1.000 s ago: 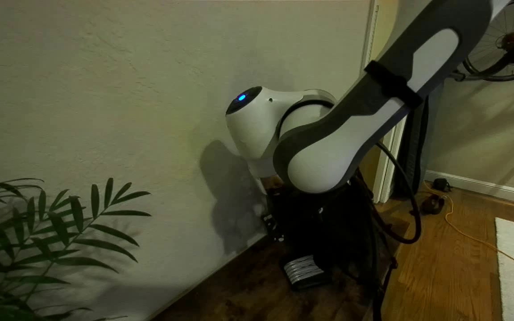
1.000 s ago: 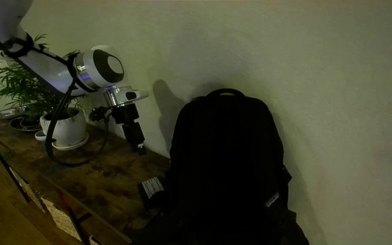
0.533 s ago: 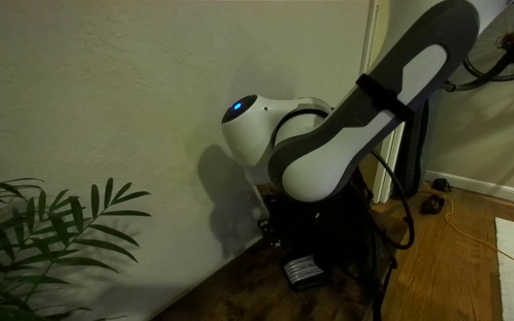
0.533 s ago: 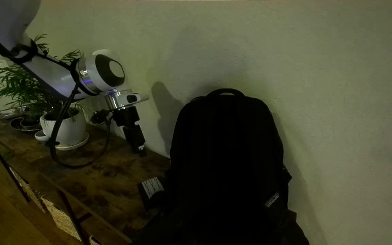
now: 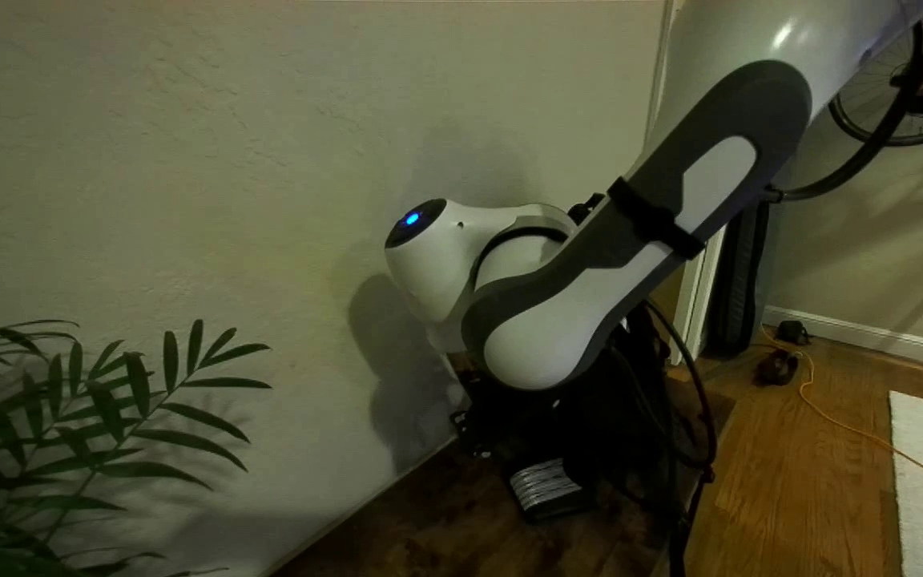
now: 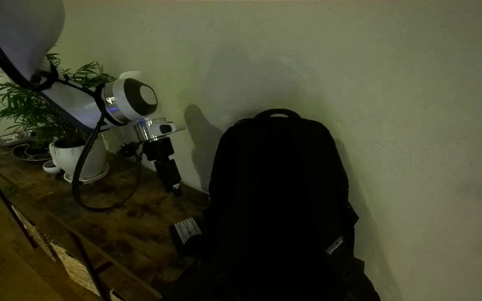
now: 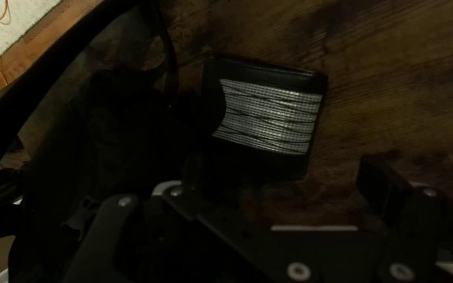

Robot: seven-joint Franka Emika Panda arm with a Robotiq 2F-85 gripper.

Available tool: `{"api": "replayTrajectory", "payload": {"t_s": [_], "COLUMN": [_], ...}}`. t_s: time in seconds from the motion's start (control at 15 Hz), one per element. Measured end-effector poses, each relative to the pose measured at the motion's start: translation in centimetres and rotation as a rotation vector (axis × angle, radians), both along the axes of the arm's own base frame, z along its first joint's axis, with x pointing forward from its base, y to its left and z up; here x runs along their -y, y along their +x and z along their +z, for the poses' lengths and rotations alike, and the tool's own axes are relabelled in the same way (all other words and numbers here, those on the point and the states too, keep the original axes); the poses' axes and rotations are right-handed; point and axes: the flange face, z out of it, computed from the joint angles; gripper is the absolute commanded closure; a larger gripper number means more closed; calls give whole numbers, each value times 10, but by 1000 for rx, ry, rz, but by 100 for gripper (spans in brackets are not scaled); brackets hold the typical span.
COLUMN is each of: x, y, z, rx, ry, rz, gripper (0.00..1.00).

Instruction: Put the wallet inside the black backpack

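The wallet lies flat on the dark wood tabletop, dark with a pale grey patch, in both exterior views [image 5: 546,487] [image 6: 187,230] and the wrist view [image 7: 267,116]. The black backpack [image 6: 283,192] stands upright against the wall, close beside the wallet. In the wrist view the backpack [image 7: 104,145] fills the left side with its straps; its opening cannot be made out. My gripper [image 6: 176,191] points down above the table, on the wall side of the wallet. In the wrist view the gripper's fingers [image 7: 281,173] are wide apart with nothing between them; the wallet lies ahead of them, lower down.
A white plant pot [image 6: 80,159] on a saucer stands behind the arm on the same table. The wall [image 6: 412,125] runs close along the table's far side. A cable loop [image 6: 82,196] hangs from the arm. Palm leaves [image 5: 101,425] show in an exterior view.
The arm has come down, and the gripper is slightly lower over the table and closer to the wall. The wallet and the backpack have not moved.
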Motion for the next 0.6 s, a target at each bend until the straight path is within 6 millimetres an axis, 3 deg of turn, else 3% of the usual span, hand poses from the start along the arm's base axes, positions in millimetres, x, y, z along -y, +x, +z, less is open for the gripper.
{"api": "replayTrajectory", "payload": {"t_s": [0.6], "x": [-8], "y": [14], "z": [-28], "rx": [-51], "ry": [2], "rz": [-24], "gripper": [0]}}
